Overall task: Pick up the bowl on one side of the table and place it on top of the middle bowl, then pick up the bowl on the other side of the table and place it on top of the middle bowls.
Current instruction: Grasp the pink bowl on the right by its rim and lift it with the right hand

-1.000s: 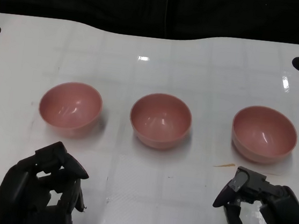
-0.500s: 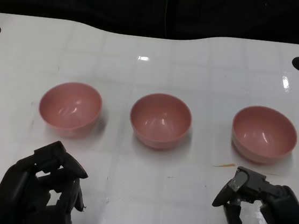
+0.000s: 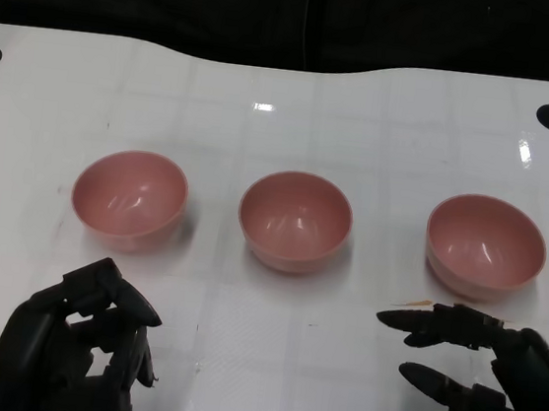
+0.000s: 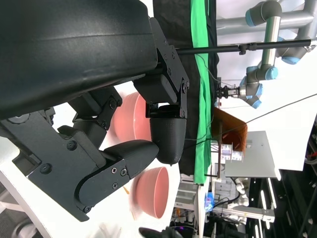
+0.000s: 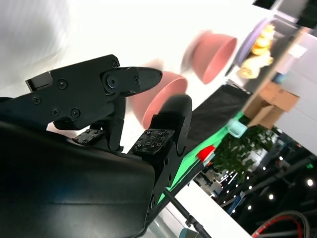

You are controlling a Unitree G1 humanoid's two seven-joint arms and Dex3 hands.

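Fingers unfurling on the right hand (image 3: pixel 479 373): a second ago they were curled in tight, now they stretch out wide and empty over the counter (image 3: pixel 287 98), tips aimed toward the middle. Nothing else has budged. The left hand (image 3: pixel 80 347) sits low at the near edge, fingers curled in on nothing. Three pink bowls stand in a row, all apart from each other: the left bowl (image 3: pixel 130 197), the middle bowl (image 3: pixel 295 219) and the right bowl (image 3: pixel 485 244), that last one just beyond the open right hand and not touched.

So the opening pick looks like it belongs to the right side. To do it well, I'd say the hand wants to travel forward and settle with the near rim between thumb and fingers, one side inside the bowl, the other on the outer wall, before closing. These bowls look smooth and glossy, so a shallow pinch could slip; a firm grip, then a clean lift before swinging over the centre.
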